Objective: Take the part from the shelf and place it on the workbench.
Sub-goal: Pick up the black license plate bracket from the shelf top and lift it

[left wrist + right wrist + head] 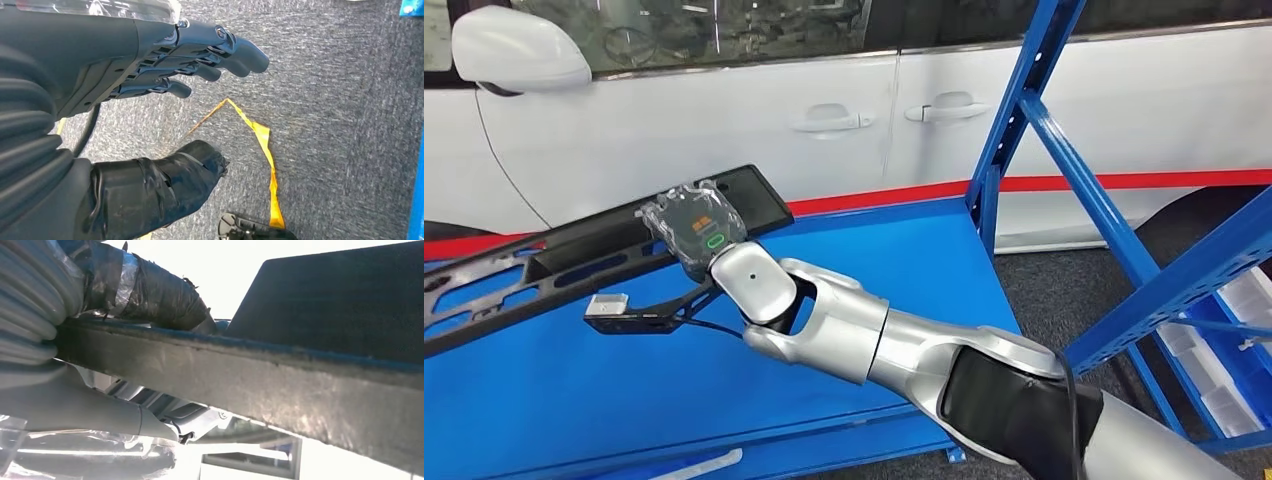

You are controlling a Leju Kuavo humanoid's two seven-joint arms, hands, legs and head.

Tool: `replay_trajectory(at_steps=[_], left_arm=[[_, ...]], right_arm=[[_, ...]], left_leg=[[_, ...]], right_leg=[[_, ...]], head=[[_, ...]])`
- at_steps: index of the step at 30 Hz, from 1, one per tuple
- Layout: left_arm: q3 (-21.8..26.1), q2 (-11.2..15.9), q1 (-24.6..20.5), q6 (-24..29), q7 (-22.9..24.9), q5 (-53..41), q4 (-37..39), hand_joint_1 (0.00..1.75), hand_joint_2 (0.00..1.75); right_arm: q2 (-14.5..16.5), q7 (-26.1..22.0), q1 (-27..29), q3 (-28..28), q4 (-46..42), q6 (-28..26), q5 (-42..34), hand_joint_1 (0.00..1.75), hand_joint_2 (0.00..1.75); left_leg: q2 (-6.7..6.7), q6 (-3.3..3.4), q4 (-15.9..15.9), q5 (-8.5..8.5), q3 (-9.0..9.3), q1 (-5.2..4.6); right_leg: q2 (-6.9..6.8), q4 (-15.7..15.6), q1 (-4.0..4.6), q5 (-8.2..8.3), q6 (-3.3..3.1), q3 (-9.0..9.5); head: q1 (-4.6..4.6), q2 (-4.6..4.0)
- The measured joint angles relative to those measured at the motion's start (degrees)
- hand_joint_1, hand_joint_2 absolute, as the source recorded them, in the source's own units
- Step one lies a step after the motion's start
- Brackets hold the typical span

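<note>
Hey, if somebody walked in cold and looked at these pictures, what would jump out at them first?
Probably the silver right arm reaching across the middle of the head view, its right hand gripping a long black part over the bright blue workbench. Behind it a white car spans the background, with a blue shelf frame on the right. The left hand hangs over grey carpet marked with yellow tape.
</note>
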Motion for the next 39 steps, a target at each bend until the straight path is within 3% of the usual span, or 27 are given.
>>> replay_trajectory(at_steps=[2,3,4,7,8,10,13,15,18,19,20,22,25,27,30,31,33,35,36,37,38,39], left_arm=[[0.01,-0.15,-0.04,0.3,0.29,0.02,0.0,0.0,1.75],[0.01,-0.24,-0.02,0.39,0.42,0.03,0.0,0.0,1.75],[0.0,-0.32,0.01,0.44,0.54,0.04,0.0,0.0,1.75],[0.0,-0.55,0.04,0.58,0.67,0.07,0.01,0.0,1.75],[0.01,-0.59,0.01,0.65,0.68,0.08,0.01,0.0,1.75],[0.01,-0.6,-0.04,0.76,0.71,0.14,0.01,0.0,1.75],[0.01,-0.62,-0.04,0.85,0.75,0.21,0.02,0.0,1.75],[0.01,-0.65,-0.04,0.87,0.75,0.22,0.02,0.0,1.75],[0.01,-0.67,-0.08,0.88,0.75,0.22,0.02,0.0,1.75],[0.01,-0.68,-0.07,0.88,0.75,0.22,0.02,0.0,1.75],[0.01,-0.71,-0.05,0.88,0.75,0.22,0.02,0.0,1.75],[0.01,-0.74,-0.04,0.89,0.75,0.22,0.02,0.0,1.75],[0.01,-0.74,-0.22,0.95,0.75,0.22,0.02,0.0,1.75],[0.01,-0.72,-0.38,0.99,0.75,0.23,0.02,0.0,1.75],[0.01,-0.74,-0.33,1.13,0.76,0.33,0.02,0.0,1.75],[0.01,-0.76,-0.29,1.18,0.77,0.4,0.02,0.0,1.75],[0.01,-0.81,-0.3,1.21,0.77,0.51,0.02,0.0,1.75],[0.01,-0.86,-0.3,1.22,0.77,0.54,0.02,0.0,1.75],[0.01,-0.9,-0.26,1.23,0.77,0.55,0.02,0.0,1.75],[0.01,-0.94,-0.23,1.24,0.77,0.55,0.02,0.0,1.75],[0.01,-0.97,-0.2,1.25,0.77,0.55,0.02,0.0,1.75],[0.01,-1.0,-0.2,1.25,0.77,0.55,0.02,0.0,1.75]], right_arm=[[-0.2,-0.04,0.42,-0.26,-1.14,-0.37,0.39,1.75,1.75],[-0.34,-0.05,0.7,-0.36,-1.63,-0.48,0.51,1.75,1.75],[-0.48,-0.07,0.93,-0.42,-2.05,-0.54,0.62,1.75,1.75],[-0.75,-0.11,1.17,-0.52,-3.21,-0.57,0.83,1.75,1.75],[-0.78,-0.11,1.16,-0.59,-3.58,-0.61,0.83,1.75,1.75],[-0.81,-0.07,1.18,-0.81,-4.29,-0.76,0.76,1.75,1.75],[-0.88,0.03,1.23,-1.21,-5.08,-0.87,0.65,1.75,1.75],[-0.89,0.04,1.22,-1.36,-5.48,-0.87,0.63,1.75,1.75],[-0.9,0.02,1.27,-1.48,-5.87,-0.88,0.53,1.75,1.75],[-0.9,0.01,1.32,-1.49,-5.88,-0.88,0.49,1.75,1.75],[-0.9,0.01,1.39,-1.49,-5.88,-0.88,0.49,1.75,1.75],[-0.91,0.0,1.51,-1.49,-5.88,-0.89,0.47,1.75,1.75],[-0.9,0.01,1.53,-1.67,-6.24,-0.94,0.13,1.75,1.75],[-0.91,0.02,1.5,-1.98,-6.61,-1.01,-0.32,1.75,1.75],[-0.94,0.01,1.48,-2.22,-6.9,-1.21,-1.3,1.75,1.75],[-0.96,0.01,1.49,-2.25,-6.98,-1.31,-1.57,1.75,1.75],[-1.05,0.02,1.5,-2.34,-7.12,-1.79,-1.85,1.75,1.75],[-1.15,0.02,1.57,-2.4,-7.2,-2.46,-1.9,1.75,1.75],[-1.2,0.02,1.64,-2.4,-7.22,-2.68,-1.9,1.75,1.75],[-1.27,0.02,1.71,-2.4,-7.23,-2.81,-1.9,1.75,1.75],[-1.33,0.02,1.77,-2.4,-7.24,-2.86,-1.9,1.75,1.75],[-1.38,0.02,1.79,-2.4,-7.26,-2.88,-1.89,1.75,1.75]], left_leg=[[0.01,0.25,0.11,-0.03,-0.01,0.0],[0.01,0.26,0.19,-0.05,-0.01,0.01],[-0.03,0.24,0.31,-0.11,-0.01,0.03],[-0.15,-0.1,0.86,-0.39,-0.06,0.08],[-0.17,-0.31,1.16,-0.53,-0.23,-0.03],[-0.22,-0.75,1.51,-0.58,-0.64,-0.2],[-0.21,-1.56,1.62,-0.52,-0.93,-0.06],[-0.12,-2.12,3.84,-2.55,-1.83,0.04],[-0.08,-2.76,13.47,-8.4,-5.4,0.13],[-0.07,-2.83,15.98,-9.51,-6.25,0.13],[-0.07,-2.79,16.56,-9.54,-6.15,0.13],[-0.08,-2.52,14.04,-8.06,-4.15,0.1],[-0.05,-1.68,4.43,-5.12,1.82,-0.16],[-0.05,-1.23,1.16,-4.49,3.39,-0.53],[-0.02,-0.5,0.54,-3.31,3.05,-0.66],[0.09,-0.19,0.14,-2.68,2.97,-0.52],[0.34,0.42,-0.53,-1.33,2.43,-0.17],[0.42,0.68,-0.47,-0.42,1.22,-0.18],[0.42,0.62,-0.35,-0.05,0.6,-0.16],[0.43,0.52,-0.18,0.3,-0.03,-0.12],[0.42,0.36,0.07,0.6,-0.66,-0.03],[0.41,0.17,0.42,0.84,-1.26,0.08]], right_leg=[[-0.03,6.8,-0.25,-2.89,0.33,-3.22],[-0.04,8.54,-0.34,-3.11,0.41,-4.11],[-0.05,8.33,-0.42,-2.31,0.44,-4.07],[-0.05,-0.33,-0.63,2.71,0.25,0.03],[-0.03,-2.89,-0.59,3.5,0.14,1.28],[0.08,-4.83,-0.43,3.74,-0.21,2.08],[0.16,-5.28,-0.33,4.18,-1.17,1.96],[0.05,-5.65,-0.56,4.68,-1.92,1.83],[-0.03,-5.72,-0.47,5.28,-2.48,1.18],[-0.05,-5.71,-0.4,5.45,-2.55,0.96],[-0.05,-5.68,-0.32,5.67,-2.57,0.69],[-0.05,-5.63,-0.18,6.1,-2.58,0.18],[-0.03,-5.6,0.02,6.81,-2.34,-0.41],[-0.07,-5.64,0.09,7.28,-1.88,-0.63],[-0.17,-6.02,0.04,8.02,-0.86,-0.77],[-0.18,-5.7,0.03,7.49,-0.55,-0.99],[-0.2,-1.74,-0.07,3.52,0.0,-2.45],[-0.21,5.41,-0.36,-1.68,0.44,-4.48],[-0.22,7.98,-0.51,-2.96,0.63,-4.86],[-0.24,9.07,-0.66,-3.33,0.82,-4.42],[-0.26,7.94,-0.81,-2.69,0.98,-2.9],[-0.28,4.81,-0.96,-1.5,1.11,-0.38]], head=[[0.07,0.0],[0.07,0.0],[0.08,-0.01],[0.09,-0.01],[0.07,-0.01],[0.02,-0.01],[0.01,-0.01],[-0.06,-0.01],[-0.14,-0.01],[-0.14,-0.01],[-0.14,-0.01],[-0.13,-0.01],[-0.1,-0.01],[-0.06,-0.01],[-0.08,-0.01],[-0.04,-0.01],[0.16,-0.01],[0.35,-0.01],[0.38,-0.01],[0.38,-0.01],[0.39,-0.01],[0.39,-0.01]])
